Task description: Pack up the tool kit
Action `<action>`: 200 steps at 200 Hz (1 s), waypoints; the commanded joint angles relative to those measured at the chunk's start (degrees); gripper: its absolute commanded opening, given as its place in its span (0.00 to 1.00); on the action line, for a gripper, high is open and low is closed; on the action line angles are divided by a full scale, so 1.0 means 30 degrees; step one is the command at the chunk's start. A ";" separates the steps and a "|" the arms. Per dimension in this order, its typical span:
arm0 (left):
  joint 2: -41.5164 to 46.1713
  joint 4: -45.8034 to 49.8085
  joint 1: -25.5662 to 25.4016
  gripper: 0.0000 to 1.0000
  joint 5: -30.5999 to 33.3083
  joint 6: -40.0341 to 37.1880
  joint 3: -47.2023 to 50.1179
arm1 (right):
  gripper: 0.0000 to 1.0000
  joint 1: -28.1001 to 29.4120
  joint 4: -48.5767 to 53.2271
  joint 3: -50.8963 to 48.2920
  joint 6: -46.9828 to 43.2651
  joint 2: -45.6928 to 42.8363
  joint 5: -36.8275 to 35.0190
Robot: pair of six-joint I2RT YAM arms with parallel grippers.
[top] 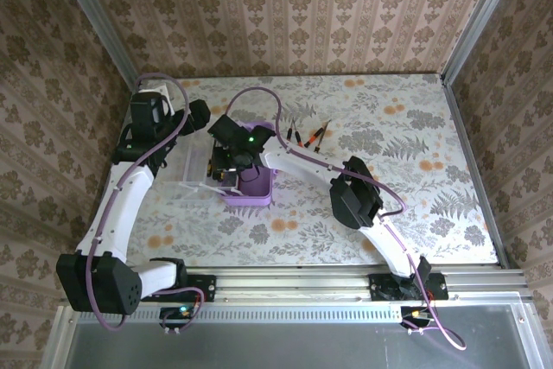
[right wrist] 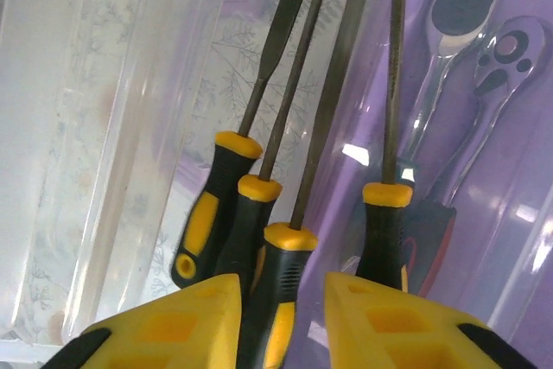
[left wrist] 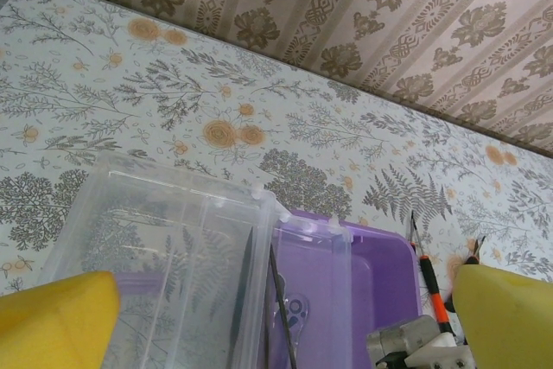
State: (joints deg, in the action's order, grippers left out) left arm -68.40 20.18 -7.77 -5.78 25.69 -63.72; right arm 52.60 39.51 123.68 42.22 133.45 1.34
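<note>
The lilac tool kit case [top: 252, 189] lies open at the table's left centre, with its clear lid [top: 192, 170] folded out to the left. My right gripper [right wrist: 282, 326] hangs inside the case [right wrist: 510, 239], open. One black-and-yellow screwdriver handle [right wrist: 281, 291] lies loose between its yellow fingers [right wrist: 173, 326]. Other screwdrivers [right wrist: 203, 213] rest beside that handle, next to a ratchet [right wrist: 458, 23]. My left gripper [left wrist: 281, 317] is open wide above the lid [left wrist: 164, 248], holding nothing. More screwdrivers [top: 294, 134] lie on the table to the right of the case.
Patterned walls close the table in at the back and on both sides. An orange-handled screwdriver [left wrist: 432, 287] lies just right of the case [left wrist: 380, 274]. The right arm's elbow [top: 356, 196] hangs over the table's middle. Floral tabletop [top: 432, 153] spreads out to the right.
</note>
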 commanded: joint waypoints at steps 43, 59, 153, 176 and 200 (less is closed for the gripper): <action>0.0158 -0.0186 0.0100 1.00 -0.0351 0.0249 0.0134 | 0.33 -0.0735 0.0331 -0.2706 -0.1383 -0.4148 -0.2848; 0.0132 -0.0211 0.0052 1.00 -0.0467 0.0329 0.0160 | 0.34 -0.1882 0.0161 -0.4805 -0.1829 -0.5832 -0.4535; -0.3155 -0.0986 -0.5795 1.00 -0.5451 0.0460 -0.0398 | 0.47 -0.8644 0.0062 -0.9494 -0.2320 -0.4724 -0.4960; -0.3589 -0.0800 -0.7151 1.00 -0.5082 0.0067 -0.0431 | 0.47 -0.8745 -0.0285 -0.9584 -0.2305 -0.3816 -0.4392; -0.3552 -0.0485 -0.7225 1.00 -0.4488 -0.0264 -0.0530 | 0.47 -0.8773 -0.0093 -0.9248 -0.2013 -0.2779 -0.4076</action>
State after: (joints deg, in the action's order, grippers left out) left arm -79.90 18.00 -29.69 -19.55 26.94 -63.75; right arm 26.30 38.39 93.80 35.92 122.54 -12.56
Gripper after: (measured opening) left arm 0.999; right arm 0.469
